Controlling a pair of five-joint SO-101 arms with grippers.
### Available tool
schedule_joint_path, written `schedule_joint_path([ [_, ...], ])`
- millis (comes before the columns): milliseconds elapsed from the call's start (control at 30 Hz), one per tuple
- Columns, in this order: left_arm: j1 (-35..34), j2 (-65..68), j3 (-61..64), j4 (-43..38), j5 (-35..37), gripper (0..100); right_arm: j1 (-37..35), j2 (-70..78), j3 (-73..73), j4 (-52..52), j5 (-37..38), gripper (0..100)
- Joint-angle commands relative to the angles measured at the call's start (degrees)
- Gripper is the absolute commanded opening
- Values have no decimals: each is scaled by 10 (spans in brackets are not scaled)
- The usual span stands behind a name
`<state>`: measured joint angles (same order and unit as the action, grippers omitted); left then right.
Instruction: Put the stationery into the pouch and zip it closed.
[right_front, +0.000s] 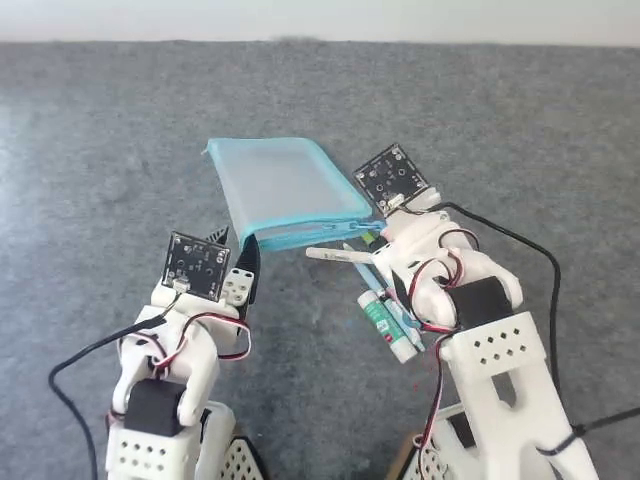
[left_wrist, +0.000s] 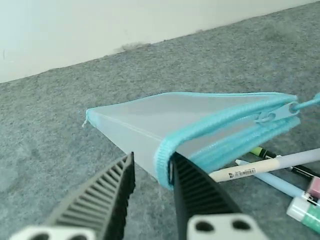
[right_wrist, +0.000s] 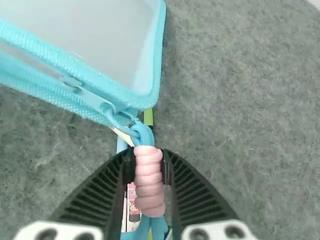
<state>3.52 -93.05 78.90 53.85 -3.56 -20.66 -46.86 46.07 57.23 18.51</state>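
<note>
High view: pouch is tilted up off the table. Its zip edge faces both arms and runs from the left tool across to the right tool. Left tool is open, jaws astride the pouch's near corner, not clamped. Right tool is closed on the pink zip pull at the opposite end of the zip. Zip tracks appear parted. Pens and glue stick lie outside the pouch on the table, just beside its mouth, under the right arm. Assessment: stationery not yet loaded. The right arm is nearer to it, and the white pen lies roughly along the zip line.
</note>
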Motion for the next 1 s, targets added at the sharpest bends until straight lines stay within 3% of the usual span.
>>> schedule_joint_path([
  [0,-8,-5,-7,-18,11,98,19,0,-5,-6,12,7],
  [767,-40,-4,-16,-15,25,127,38,1,5,-5,39,8],
  [967,-1,-4,-15,1,23,242,-50,0,-79,54,36,7],
])
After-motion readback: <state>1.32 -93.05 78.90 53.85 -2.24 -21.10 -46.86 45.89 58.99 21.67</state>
